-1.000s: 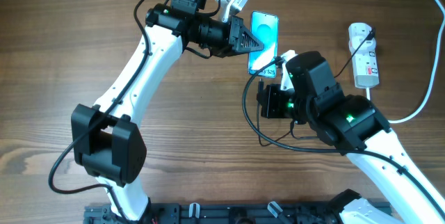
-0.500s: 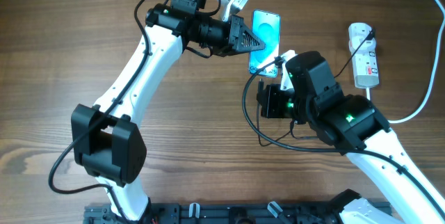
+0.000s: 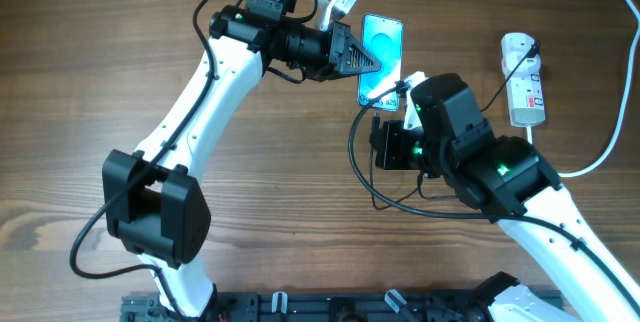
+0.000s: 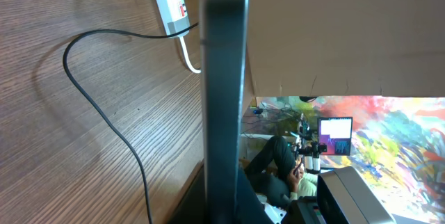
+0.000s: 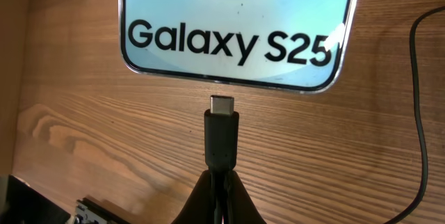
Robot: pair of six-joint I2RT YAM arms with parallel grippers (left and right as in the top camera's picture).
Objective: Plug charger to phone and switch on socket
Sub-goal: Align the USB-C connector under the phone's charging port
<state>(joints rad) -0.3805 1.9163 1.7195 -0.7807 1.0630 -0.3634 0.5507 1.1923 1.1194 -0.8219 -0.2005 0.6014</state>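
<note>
The phone point(image 3: 384, 47), with a cyan screen and "Galaxy S25" text, is held up above the table's back centre. My left gripper point(image 3: 362, 62) is shut on its left long edge. In the left wrist view the phone point(image 4: 224, 99) shows edge-on as a dark bar. My right gripper point(image 3: 385, 112) is shut on the charger plug point(image 5: 222, 130). The plug's metal tip points at the phone's point(image 5: 236, 22) near short edge, with a small gap between them. The thin black cable point(image 3: 365, 177) loops under my right arm. The white socket point(image 3: 524, 80) lies at the right with a black plug in it.
The socket point(image 4: 174, 1) and a loop of black cable point(image 4: 104, 113) also show in the left wrist view. A thick white cord point(image 3: 610, 152) runs along the table's right edge. Bare wooden table point(image 3: 80, 82) lies to the left.
The phone and my left gripper have shifted very slightly to the right. The right gripper and plug have not visibly moved.
</note>
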